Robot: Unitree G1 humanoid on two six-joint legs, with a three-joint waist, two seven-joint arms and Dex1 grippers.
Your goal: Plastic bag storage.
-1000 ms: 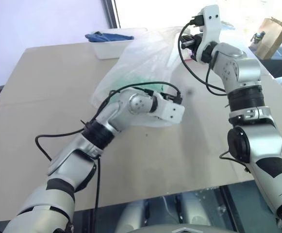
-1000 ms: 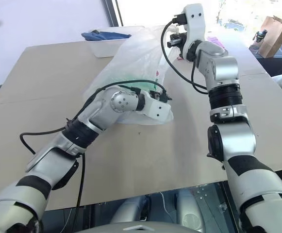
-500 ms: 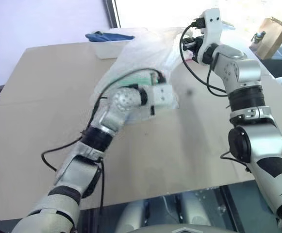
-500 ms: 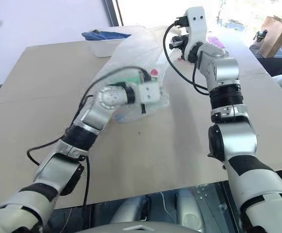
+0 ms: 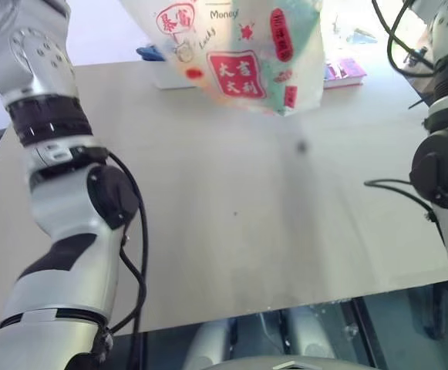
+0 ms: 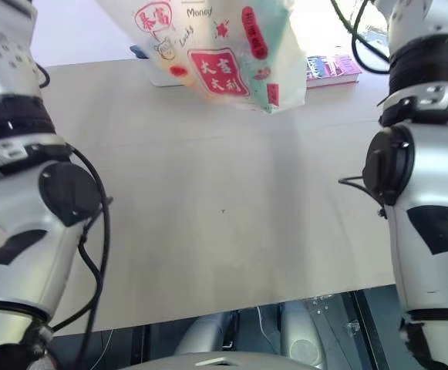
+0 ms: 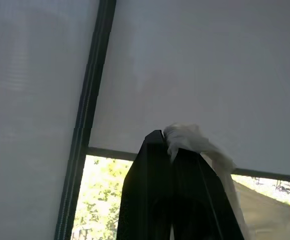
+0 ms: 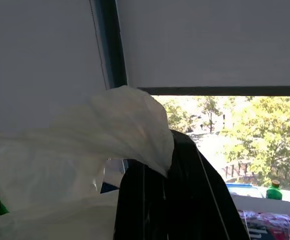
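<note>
Left wrist view: left claw [image 7: 170, 145] and right claw [image 8: 172, 150] both pinch the plastic bag [image 5: 239, 58]

- The left arm [image 5: 62, 200] wore silver-grey shells, with a ribbed black ring at 11 o'clock and a round black joint cap at 9 o'clock.
- A black cable [image 5: 135, 254] looped beside that cap.
- The right arm [image 6: 424, 177] matched: silver casings, black bands, a black disc joint at 3 o'clock, thin black cables alongside.
- The left gripper [image 7: 172, 150] and the right gripper [image 8: 179, 165] had plain black, wedge-shaped fingers.
</note>
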